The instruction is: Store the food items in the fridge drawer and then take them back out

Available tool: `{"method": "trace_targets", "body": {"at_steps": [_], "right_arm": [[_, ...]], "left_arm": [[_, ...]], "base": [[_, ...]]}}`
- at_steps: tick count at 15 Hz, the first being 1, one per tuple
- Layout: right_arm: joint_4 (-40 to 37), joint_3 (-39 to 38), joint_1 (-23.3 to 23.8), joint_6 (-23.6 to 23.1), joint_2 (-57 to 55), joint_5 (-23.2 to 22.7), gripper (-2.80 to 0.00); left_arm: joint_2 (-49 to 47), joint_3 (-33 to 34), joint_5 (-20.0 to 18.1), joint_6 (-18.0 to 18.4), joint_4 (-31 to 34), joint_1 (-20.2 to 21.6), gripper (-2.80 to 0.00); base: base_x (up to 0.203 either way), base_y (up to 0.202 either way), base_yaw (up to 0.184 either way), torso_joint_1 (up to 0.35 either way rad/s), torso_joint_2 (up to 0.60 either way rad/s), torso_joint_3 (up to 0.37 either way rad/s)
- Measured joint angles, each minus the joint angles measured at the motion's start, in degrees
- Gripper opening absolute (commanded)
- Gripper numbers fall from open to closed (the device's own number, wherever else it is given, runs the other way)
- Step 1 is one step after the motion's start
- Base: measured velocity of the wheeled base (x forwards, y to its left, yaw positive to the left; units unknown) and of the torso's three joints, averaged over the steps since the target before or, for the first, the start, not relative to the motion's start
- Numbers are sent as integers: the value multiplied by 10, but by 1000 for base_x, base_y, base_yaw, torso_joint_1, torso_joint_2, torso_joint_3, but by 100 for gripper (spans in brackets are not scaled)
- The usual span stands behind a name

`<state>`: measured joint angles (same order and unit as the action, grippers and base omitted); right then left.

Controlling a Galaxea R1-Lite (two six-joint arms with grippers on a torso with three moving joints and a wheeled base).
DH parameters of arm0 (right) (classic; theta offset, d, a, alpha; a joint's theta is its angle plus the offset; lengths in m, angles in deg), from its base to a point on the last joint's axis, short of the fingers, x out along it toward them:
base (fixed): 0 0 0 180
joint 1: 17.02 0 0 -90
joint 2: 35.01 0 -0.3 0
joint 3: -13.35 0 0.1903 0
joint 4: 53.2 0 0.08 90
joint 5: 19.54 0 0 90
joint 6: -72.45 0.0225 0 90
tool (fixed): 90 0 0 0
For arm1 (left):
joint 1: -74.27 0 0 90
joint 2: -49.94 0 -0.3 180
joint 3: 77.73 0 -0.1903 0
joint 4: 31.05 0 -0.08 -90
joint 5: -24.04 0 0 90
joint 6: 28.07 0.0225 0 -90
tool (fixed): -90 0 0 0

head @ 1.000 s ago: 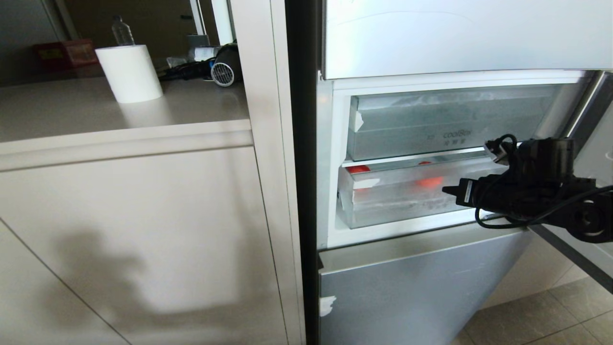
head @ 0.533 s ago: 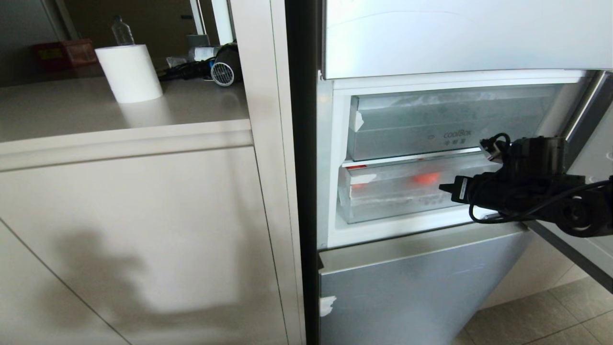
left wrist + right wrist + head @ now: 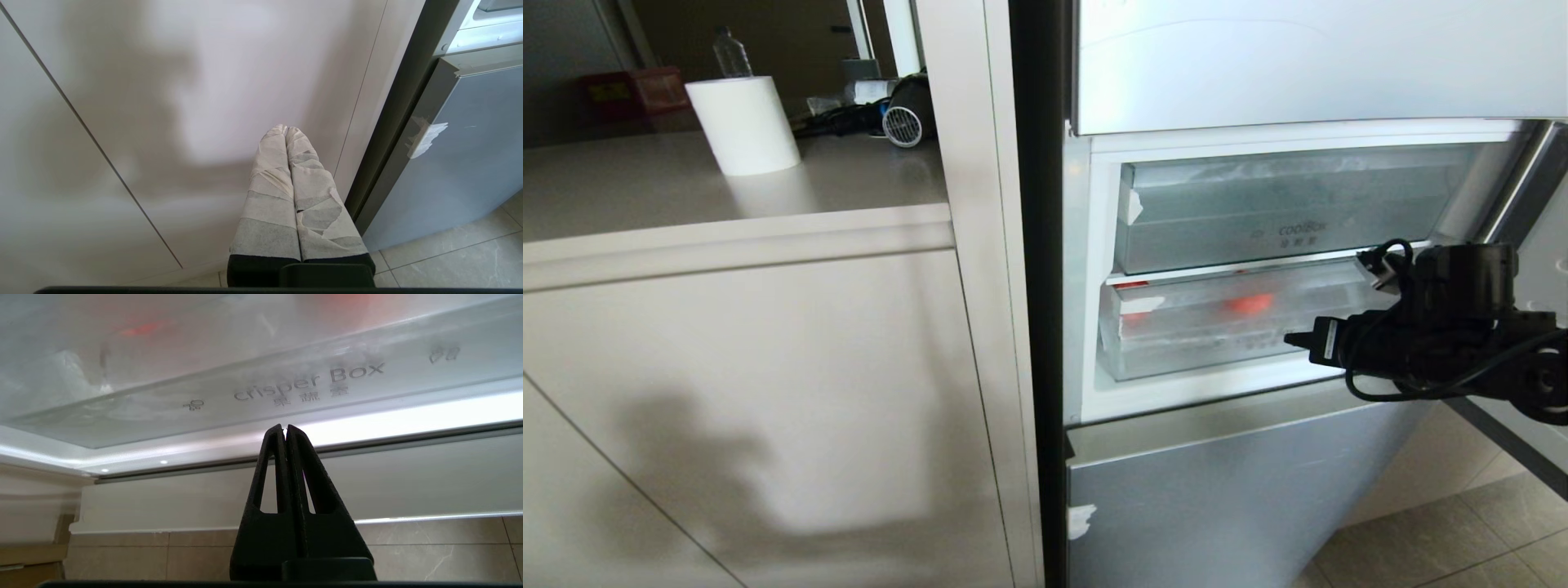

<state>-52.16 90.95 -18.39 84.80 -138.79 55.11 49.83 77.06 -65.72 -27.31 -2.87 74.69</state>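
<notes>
Fridge middle section open. The fridge drawer [image 3: 1217, 327], a clear bin with "crisper Box" printed on its frosted front, sits pushed in below the "coolBox" bin [image 3: 1282, 204]. Through the frosted plastic an orange-red blur [image 3: 1248, 304] shows near the drawer's middle, and a second reddish patch [image 3: 1131, 285] at its far-left top edge; probably the two food items, though the frosting hides which is which.

Right gripper [image 3: 1290, 337] hangs in front of the drawer's right half, pointing left and level, fingers clenched together with nothing between them. In the right wrist view the tips [image 3: 284, 428] sit just below the drawer's front lip, near it; contact cannot be confirmed.

Left gripper [image 3: 286, 130] is parked low, its tape-wrapped fingers pressed shut and empty, facing the pale cabinet door [image 3: 163, 102] left of the fridge's grey-blue lower panel [image 3: 1233, 490].

On the counter [image 3: 686, 196] to the left: a white paper roll [image 3: 743, 124], with a clear bottle [image 3: 731, 53] farther back.
</notes>
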Motion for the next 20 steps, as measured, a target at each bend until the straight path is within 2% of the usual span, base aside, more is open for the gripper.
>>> {"method": "trace_targets", "body": {"at_steps": [8, 13, 16, 20], "right_arm": [[6, 66, -2, 0, -68, -2, -280], [8, 60, -7, 1, -69, -2, -280], [5, -19, -11, -3, -2, 0, -280], [-4, -190, -9, -10, 196, 6, -280]], "left_arm": [[0, 0, 0, 0, 0, 0, -280], [0, 0, 0, 0, 0, 0, -280], [0, 0, 0, 0, 0, 0, -280], [0, 0, 0, 0, 0, 0, -280]], "base": [[0, 0, 0, 0, 0, 0], [0, 0, 0, 0, 0, 0], [0, 0, 0, 0, 0, 0], [0, 0, 0, 0, 0, 0]]}}
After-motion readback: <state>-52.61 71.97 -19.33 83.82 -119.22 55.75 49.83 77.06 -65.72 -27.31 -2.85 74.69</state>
